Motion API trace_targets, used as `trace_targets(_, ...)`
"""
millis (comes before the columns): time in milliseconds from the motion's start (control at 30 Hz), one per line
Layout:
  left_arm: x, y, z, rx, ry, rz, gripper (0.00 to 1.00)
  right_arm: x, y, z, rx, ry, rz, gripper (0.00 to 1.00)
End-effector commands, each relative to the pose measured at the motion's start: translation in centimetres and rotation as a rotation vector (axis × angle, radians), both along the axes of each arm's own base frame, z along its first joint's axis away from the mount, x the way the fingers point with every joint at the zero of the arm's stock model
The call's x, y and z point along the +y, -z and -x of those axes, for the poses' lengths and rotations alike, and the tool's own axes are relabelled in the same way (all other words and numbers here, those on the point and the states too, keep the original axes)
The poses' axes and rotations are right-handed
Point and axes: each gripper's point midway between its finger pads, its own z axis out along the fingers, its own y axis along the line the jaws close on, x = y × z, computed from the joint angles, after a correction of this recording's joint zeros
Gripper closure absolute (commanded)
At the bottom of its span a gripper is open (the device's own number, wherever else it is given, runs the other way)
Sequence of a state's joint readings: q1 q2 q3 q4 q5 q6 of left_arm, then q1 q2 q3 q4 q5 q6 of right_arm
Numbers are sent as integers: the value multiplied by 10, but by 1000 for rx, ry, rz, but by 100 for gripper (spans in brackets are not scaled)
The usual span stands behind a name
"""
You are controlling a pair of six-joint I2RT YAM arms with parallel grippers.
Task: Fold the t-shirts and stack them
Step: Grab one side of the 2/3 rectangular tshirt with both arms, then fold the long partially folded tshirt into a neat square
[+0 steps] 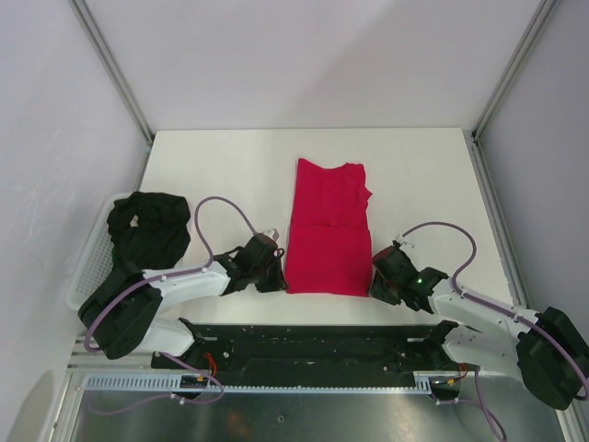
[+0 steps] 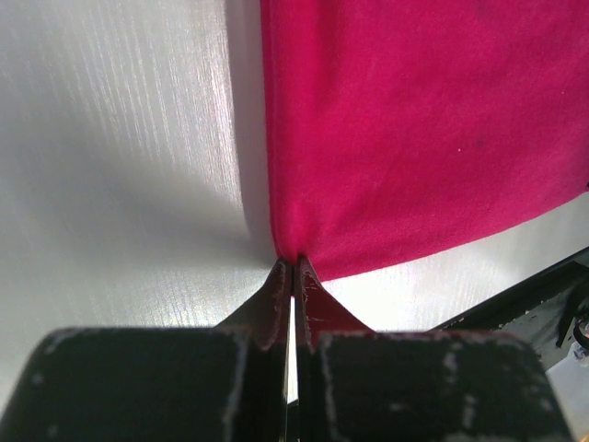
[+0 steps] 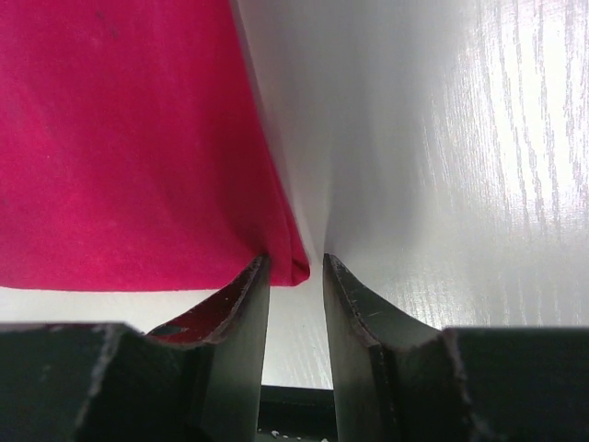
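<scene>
The crimson-red t-shirt (image 1: 329, 227) lies folded in a long strip on the white table, its near half doubled over. My left gripper (image 1: 277, 279) is at its near left corner and is shut on that corner (image 2: 293, 261). My right gripper (image 1: 379, 281) is at the near right corner; its jaws stand a little apart with the corner of the red shirt (image 3: 299, 269) between the fingertips. The black t-shirt (image 1: 147, 226) lies bunched in the basket at the left. No pink shirt shows.
A white lattice basket (image 1: 85, 267) sits off the table's left edge. A black metal rail (image 1: 304, 345) runs along the near edge between the arm bases. White walls enclose the table at the back and sides.
</scene>
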State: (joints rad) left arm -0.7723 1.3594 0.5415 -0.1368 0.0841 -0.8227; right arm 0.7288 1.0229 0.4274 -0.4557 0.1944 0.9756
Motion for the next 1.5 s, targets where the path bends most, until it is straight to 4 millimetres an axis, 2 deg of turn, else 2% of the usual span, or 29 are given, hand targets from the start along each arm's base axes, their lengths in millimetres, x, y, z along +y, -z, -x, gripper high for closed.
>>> trace_targets(0,4,2,1,-13,-6,-13,99,0,-3,-8,-25,20,18,66)
trace_targets(200,4,4,2,-9,-1,-18,99,4,-2,-8,-23,10,11,71)
trace_targets(367,3,2,3,-9,15,-13,99,5,-4,-7,-18,-5,9,92)
trace_targets(467,0,-2,4,-13,36,2,99,4,-13,-5,-28,-13,8,99)
trace_targets(600,-6,-10,13,-14,76,36,99,-1,-23,6,-25,-25,-4,100)
trace_targets(800,-14,-22,42,-17,150,62,99,-6,-33,32,-19,-54,-28,100)
trace_targets(933,-16,-38,45,-43,146,86,99,-10,-50,34,-60,-55,-51,100)
trace_targets(1133,-19,-67,21,-143,130,61,99,-11,-79,10,-138,-50,-20,100)
trace_targets(1267,-24,-83,-5,-178,112,63,100,-6,-106,-20,-207,-46,-28,100)
trace_targets(1333,-28,-97,-24,-207,101,73,100,-7,-125,-45,-249,-25,-39,100)
trace_targets(1467,-38,-136,-83,-283,57,102,100,-5,-155,-111,-330,-6,-60,100)
